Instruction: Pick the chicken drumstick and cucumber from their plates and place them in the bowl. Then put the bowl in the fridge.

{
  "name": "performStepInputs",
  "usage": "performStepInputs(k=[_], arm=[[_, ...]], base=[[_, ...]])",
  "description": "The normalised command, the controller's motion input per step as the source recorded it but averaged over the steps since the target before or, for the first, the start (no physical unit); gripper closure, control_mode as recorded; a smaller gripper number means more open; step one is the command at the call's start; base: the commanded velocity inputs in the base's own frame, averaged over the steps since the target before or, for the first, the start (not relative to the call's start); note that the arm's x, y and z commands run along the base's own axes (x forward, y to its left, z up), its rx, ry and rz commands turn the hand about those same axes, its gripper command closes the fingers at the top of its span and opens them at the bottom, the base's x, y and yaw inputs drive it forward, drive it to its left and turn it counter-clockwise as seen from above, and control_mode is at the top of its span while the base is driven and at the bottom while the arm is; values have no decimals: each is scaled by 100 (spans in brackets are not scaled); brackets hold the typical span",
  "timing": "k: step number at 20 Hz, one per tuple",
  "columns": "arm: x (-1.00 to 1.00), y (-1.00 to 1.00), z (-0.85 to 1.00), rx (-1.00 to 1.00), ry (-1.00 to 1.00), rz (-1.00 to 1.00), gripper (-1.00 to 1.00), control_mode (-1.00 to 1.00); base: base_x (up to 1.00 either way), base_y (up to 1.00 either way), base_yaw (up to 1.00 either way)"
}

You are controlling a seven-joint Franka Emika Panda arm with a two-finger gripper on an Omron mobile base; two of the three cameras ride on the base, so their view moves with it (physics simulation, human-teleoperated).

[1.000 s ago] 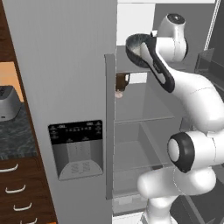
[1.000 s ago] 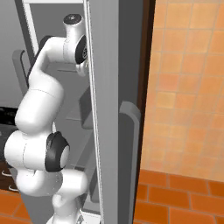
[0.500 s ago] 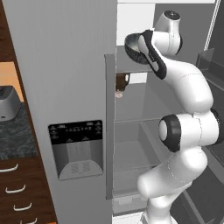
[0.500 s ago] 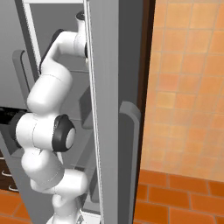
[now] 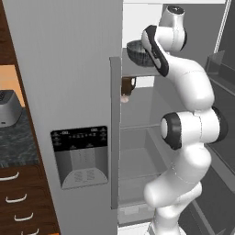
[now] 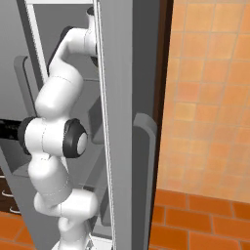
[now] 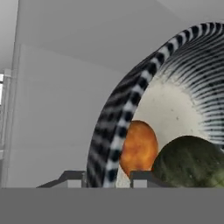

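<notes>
You see the gripper (image 7: 107,177) fingers straddling the round dark grey textured bowl (image 7: 131,105) rim, slightly parted; contact cannot be confirmed.

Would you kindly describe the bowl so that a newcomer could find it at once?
Start at the tall grey fridge with its door open. On an upper shelf sits the bowl, dark and ribbed outside, pale inside, at the arm's tip. Unlike the brown mug below it, it holds food.
</notes>
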Motion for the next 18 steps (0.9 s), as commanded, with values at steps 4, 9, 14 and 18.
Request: performStepInputs(k=[4,9,14,18], arm=[[2,8,-27,0,-35,3,-100,-100],[-26,19,-21,4,-60,0,-100,-100],[-77,28,-2,0,-26,0,-100,-100],[-96,0,43,0,-44,0,-100,-100]], base=[[0,0,0],[0,0,0],[0,0,0],[0,0,0]])
